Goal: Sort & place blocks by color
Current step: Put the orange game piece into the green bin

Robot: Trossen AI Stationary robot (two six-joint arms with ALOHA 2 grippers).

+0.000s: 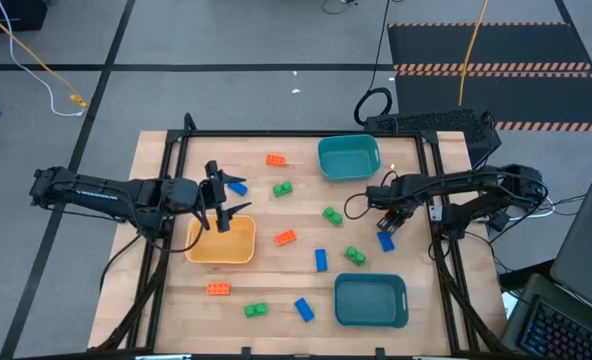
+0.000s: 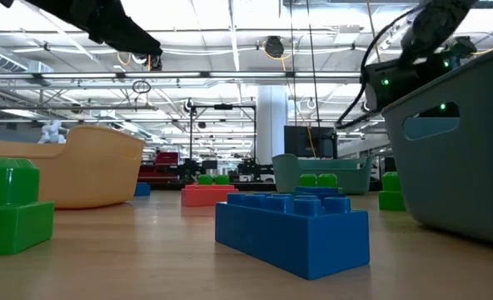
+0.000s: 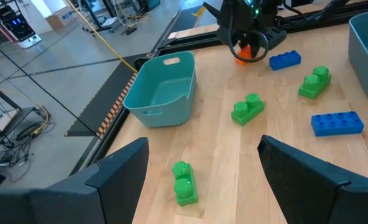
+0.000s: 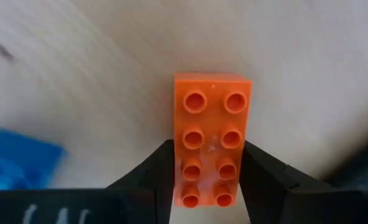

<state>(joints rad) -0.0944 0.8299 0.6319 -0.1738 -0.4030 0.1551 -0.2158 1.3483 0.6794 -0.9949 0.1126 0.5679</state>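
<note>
Orange plastic fills the right wrist view: an orange block [image 4: 211,144], studs up, sits between the right gripper [image 4: 210,177] fingers, which press against its two long sides, so it looks gripped or all but gripped, low over the desk near its right edge, beside a blue block [image 1: 386,240]. The left gripper [image 1: 221,203] hangs with fingers spread wide and nothing between them, over the yellow tray [image 1: 238,255] near the desk's left edge.

Sorting looks barely begun, as far as the pictures tell. Both teal trays, one [image 1: 348,157] toward the far edge and one [image 1: 370,301] toward the near edge, appear empty, and nothing shows in the yellow tray, though the left arm covers part of it. Loose on the wood lie three more orange blocks [image 1: 275,159], green ones [image 1: 282,188] and other blue ones [image 1: 320,260], scattered across the middle and along the near edge. Nearly every block is left to place, starting with the orange one in hand
</note>
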